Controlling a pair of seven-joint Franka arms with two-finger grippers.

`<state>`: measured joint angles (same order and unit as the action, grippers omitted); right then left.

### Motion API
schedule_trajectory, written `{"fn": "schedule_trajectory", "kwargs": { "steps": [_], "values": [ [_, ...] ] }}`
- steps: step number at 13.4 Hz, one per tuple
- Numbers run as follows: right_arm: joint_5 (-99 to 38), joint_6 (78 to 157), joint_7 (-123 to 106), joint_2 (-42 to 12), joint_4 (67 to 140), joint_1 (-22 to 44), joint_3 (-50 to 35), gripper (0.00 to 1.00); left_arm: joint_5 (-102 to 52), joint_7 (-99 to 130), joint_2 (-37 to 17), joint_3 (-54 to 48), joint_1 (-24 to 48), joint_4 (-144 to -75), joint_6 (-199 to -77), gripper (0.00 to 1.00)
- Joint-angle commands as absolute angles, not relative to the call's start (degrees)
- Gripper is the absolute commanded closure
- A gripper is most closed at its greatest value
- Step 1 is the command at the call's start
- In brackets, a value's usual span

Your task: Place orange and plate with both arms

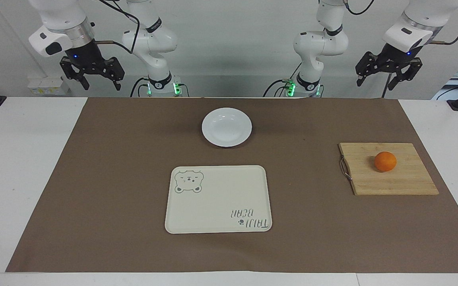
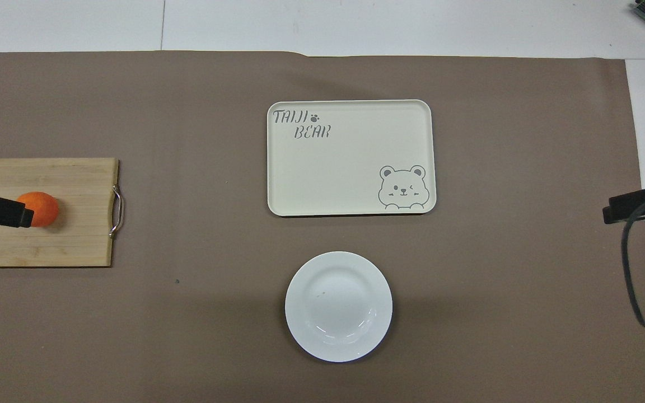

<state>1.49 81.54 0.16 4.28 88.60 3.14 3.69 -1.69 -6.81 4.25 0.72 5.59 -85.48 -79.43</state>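
The orange [image 1: 385,161] [image 2: 42,208] rests on a wooden cutting board [image 1: 396,183] [image 2: 70,240] toward the left arm's end of the table. The white plate [image 1: 226,127] [image 2: 338,306] lies on the brown mat at mid-table, near the robots. My left gripper [image 1: 380,79] hangs open and empty, high over the cutting board's end of the table; in the overhead view one black tip overlaps the orange without touching it. My right gripper [image 1: 100,81] waits open and empty, equally high at its own end.
A cream rectangular tray [image 1: 218,198] [image 2: 350,157] with a bear drawing lies farther from the robots than the plate. The cutting board has a metal handle [image 1: 344,168] on its side toward the tray. A brown mat [image 1: 113,178] covers most of the white table.
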Motion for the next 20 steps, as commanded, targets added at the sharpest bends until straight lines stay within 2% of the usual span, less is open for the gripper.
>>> {"fn": "schedule_trajectory", "kwargs": {
  "steps": [1,13,20],
  "values": [
    [1.67,81.56,-1.14,5.27,89.47,2.55,3.52,0.0,-0.79,-7.65,5.71,0.53,5.45,-87.36,-80.16,0.0],
    [1.67,81.56,-1.14,5.27,89.39,2.55,3.52,0.0,-0.88,-7.56,5.71,0.61,5.45,-87.28,-80.77,0.0],
    [1.67,81.56,-1.14,5.27,89.47,2.55,3.52,0.0,-0.88,-7.65,2.73,0.53,5.45,-84.21,-79.81,0.0]
  ]
}}
